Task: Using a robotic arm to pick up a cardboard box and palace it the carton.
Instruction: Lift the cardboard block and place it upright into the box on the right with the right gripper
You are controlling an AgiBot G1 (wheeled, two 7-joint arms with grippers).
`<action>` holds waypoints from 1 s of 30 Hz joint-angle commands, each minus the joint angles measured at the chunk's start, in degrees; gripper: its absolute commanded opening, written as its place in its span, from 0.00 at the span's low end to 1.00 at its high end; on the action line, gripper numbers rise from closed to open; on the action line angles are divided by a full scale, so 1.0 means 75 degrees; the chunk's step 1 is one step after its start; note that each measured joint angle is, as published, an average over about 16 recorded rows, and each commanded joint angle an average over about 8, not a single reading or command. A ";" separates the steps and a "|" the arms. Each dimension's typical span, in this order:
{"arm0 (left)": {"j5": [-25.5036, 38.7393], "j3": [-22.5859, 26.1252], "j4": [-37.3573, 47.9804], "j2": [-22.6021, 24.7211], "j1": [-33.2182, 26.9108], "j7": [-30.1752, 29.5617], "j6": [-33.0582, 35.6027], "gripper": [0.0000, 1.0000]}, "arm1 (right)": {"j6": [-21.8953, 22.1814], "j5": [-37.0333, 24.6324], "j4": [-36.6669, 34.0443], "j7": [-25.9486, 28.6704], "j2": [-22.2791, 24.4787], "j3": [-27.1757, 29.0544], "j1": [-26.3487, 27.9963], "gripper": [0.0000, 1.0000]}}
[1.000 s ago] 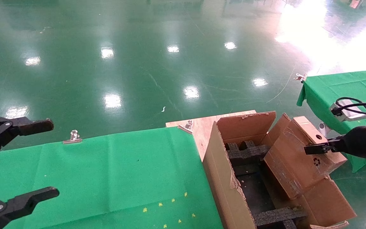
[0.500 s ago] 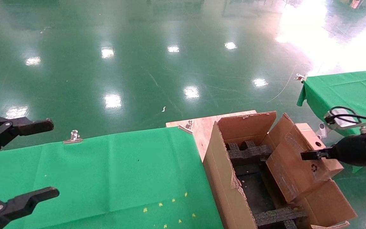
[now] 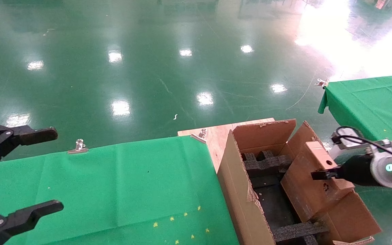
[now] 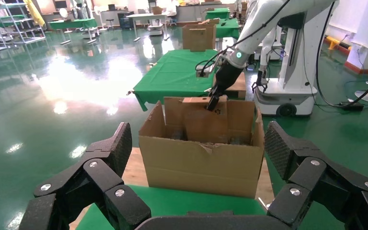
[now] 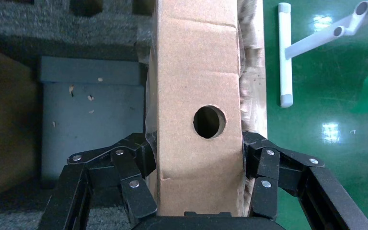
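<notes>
At the lower right of the head view, we lose the near end of the carton below the frame's bottom edge, and the cardboard box hides the wall behind it. The right gripper shows only one finger there; its arm runs off the right edge. At the left edge, the left gripper is cut off past its fingers.
</notes>
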 commanded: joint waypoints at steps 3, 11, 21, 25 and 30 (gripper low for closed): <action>0.0000 0.0000 0.0000 0.0000 0.0000 0.0000 0.0000 1.00 | 0.0274 -0.0052 -0.0197 0.0082 -0.0258 -0.0109 -0.0274 0.00; 0.0000 0.0001 0.0000 0.0000 0.0000 0.0000 0.0000 1.00 | 0.0675 0.0070 -0.0740 0.0099 -0.0810 -0.0291 -0.0856 0.00; -0.0001 0.0001 0.0000 0.0000 0.0000 0.0000 0.0000 1.00 | 0.0820 0.0435 -0.1429 -0.0193 -0.1360 -0.0403 -0.1372 0.00; -0.0001 0.0001 0.0000 0.0000 0.0000 0.0001 0.0000 1.00 | 0.0811 0.0599 -0.1660 -0.0370 -0.1524 -0.0411 -0.1498 0.00; -0.0001 0.0001 0.0002 -0.0001 0.0001 0.0001 -0.0002 1.00 | 0.0823 0.0728 -0.1857 -0.0555 -0.1666 -0.0414 -0.1606 0.55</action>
